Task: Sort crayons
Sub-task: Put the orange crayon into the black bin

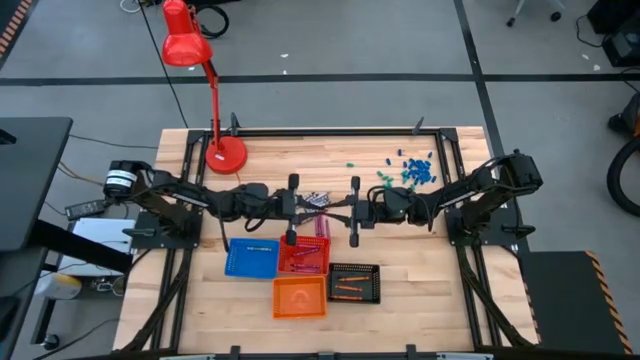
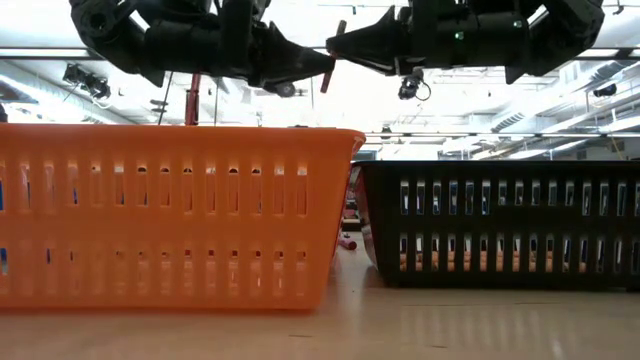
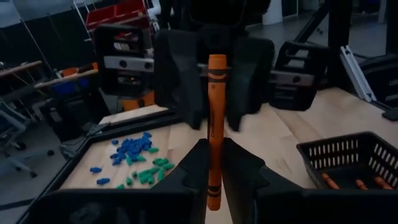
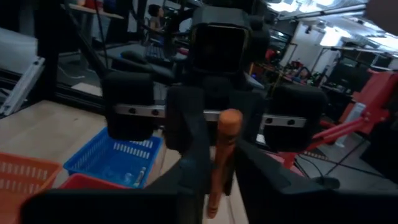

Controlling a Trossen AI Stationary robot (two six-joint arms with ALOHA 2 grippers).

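- Workshop floor and dark machine frames ring a pale wooden table, with a red lamp standing at its far left corner.
- One orange crayon is up in the air above the middle of the table, just behind the red tray, with its long axis running roughly upright.
- It sits between both tips at once: the left gripper pinches its lower part, and the right gripper has its fingers drawn in around the same stick from the opposite side.
- From where I stand this looks like a hand-over; which side carries the weight I cannot tell.
- The two arms meet nose to nose behind the red tray, so neither is nearer; the crayon lies straight ahead of each tip.
- Beside the red tray sits a blue tray; nearer the front are an orange tray and a black tray.
- The black tray already holds several orange crayons, so I judge that is where this one belongs, forward and to the right of the red tray.
- Small green and blue bits lie scattered well behind the trays, toward the right arm's base.
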